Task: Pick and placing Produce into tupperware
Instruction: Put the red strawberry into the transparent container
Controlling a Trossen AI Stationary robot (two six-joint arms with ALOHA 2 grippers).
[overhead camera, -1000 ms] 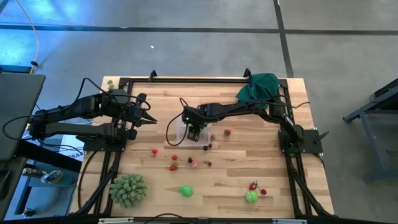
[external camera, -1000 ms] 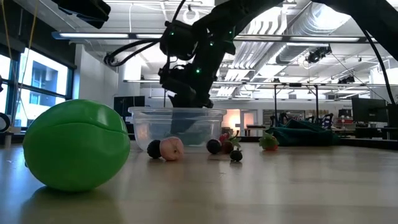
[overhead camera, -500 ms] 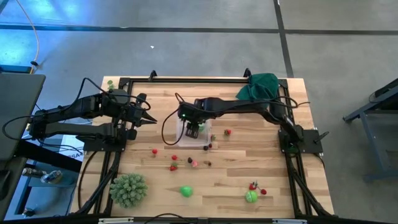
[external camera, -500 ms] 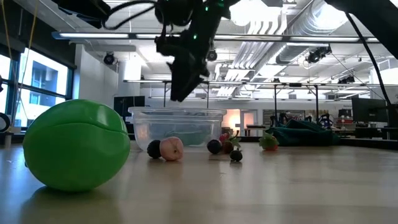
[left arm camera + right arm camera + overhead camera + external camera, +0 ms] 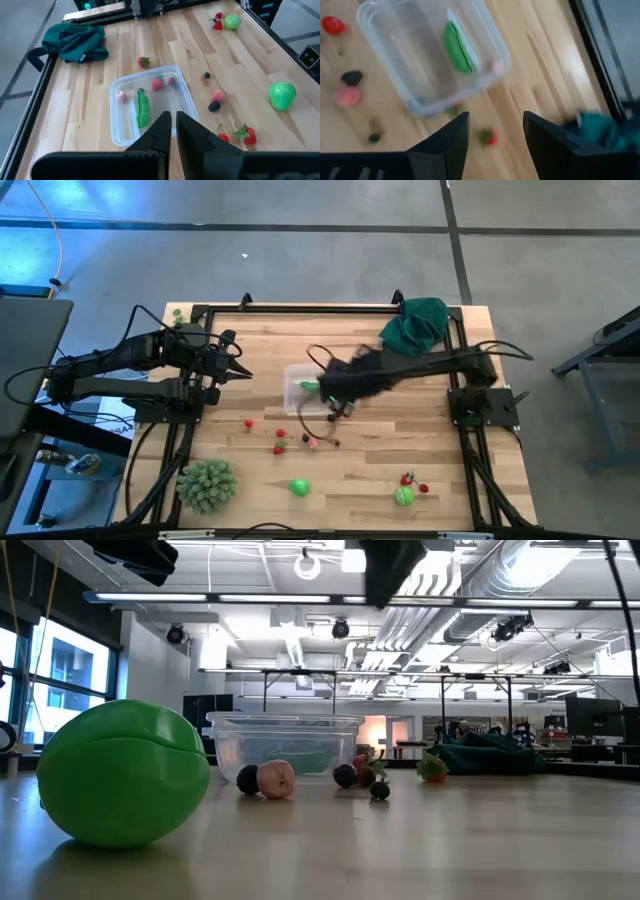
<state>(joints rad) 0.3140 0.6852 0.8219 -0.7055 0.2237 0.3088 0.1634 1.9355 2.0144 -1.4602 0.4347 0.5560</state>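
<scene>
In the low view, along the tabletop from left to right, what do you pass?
Big green toy fruit → clear tupperware → pink piece → dark berries → small red-and-green piece → dark green cloth.

We see the tupperware (image 5: 176,85), a clear square-ish container with rounded corners, upright on the table ahead of the left gripper (image 5: 171,120), whose fingers are pressed together. Inside lie a long green piece (image 5: 143,109) and a pale pink piece (image 5: 121,97). The right gripper (image 5: 493,131), fingers parted and empty, sits above the container's rim. Loose produce lies beyond the container: a strawberry (image 5: 144,62), a pink piece (image 5: 218,95), a dark berry (image 5: 214,106), a green apple (image 5: 281,95) and a lime-green fruit (image 5: 232,21).
</scene>
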